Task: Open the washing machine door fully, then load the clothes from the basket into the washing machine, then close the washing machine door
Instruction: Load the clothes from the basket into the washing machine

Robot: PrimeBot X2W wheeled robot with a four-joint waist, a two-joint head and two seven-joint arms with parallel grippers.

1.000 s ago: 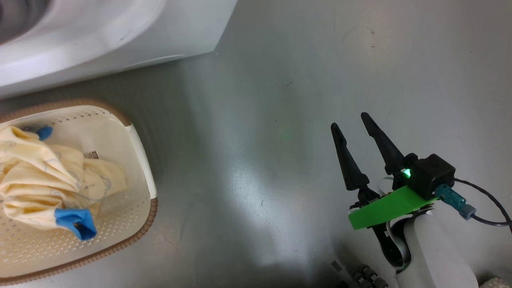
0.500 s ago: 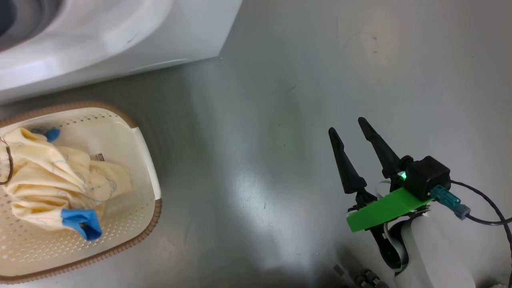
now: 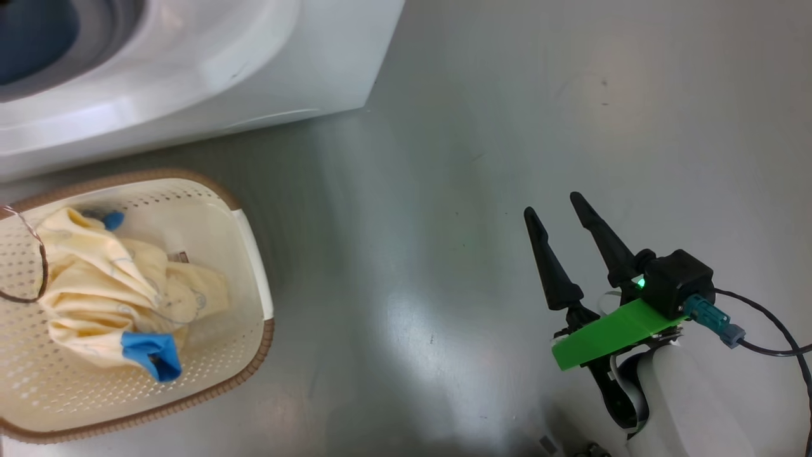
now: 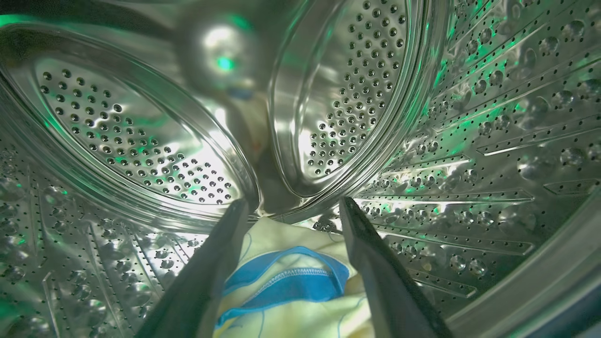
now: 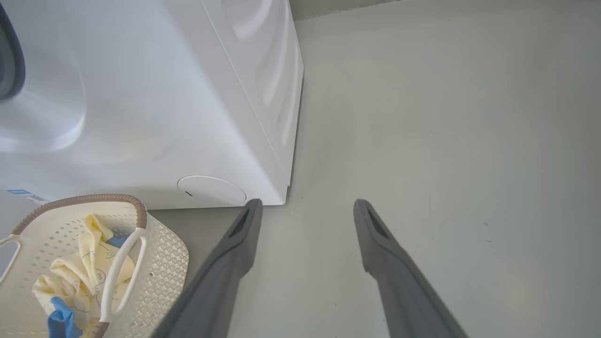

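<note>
Left wrist view looks out from inside the washing machine (image 3: pixel 285 76): the left hand (image 4: pixel 293 202) has its two fingers spread wide and grips nothing. Just under and between them lies one cream-yellow garment (image 4: pixel 291 286) with blue trim. It rests low in the steel drum (image 4: pixel 141 141), whose shiny wall with little holes curves away behind it. So I think the door is open already, since the hand reaches inside, and one piece of the clothes is loaded, which makes the job about half done. In the head view the right hand (image 3: pixel 553 204) hangs over the bare floor (image 3: pixel 444 158), fingers wide apart and holding nothing. To the left the basket (image 3: pixel 216 355) sits on the floor, close in front of the washing machine. Another garment (image 3: pixel 114 298) is bunched up in it. That one has to go into the drum too, and after that the door needs to be shut.
</note>
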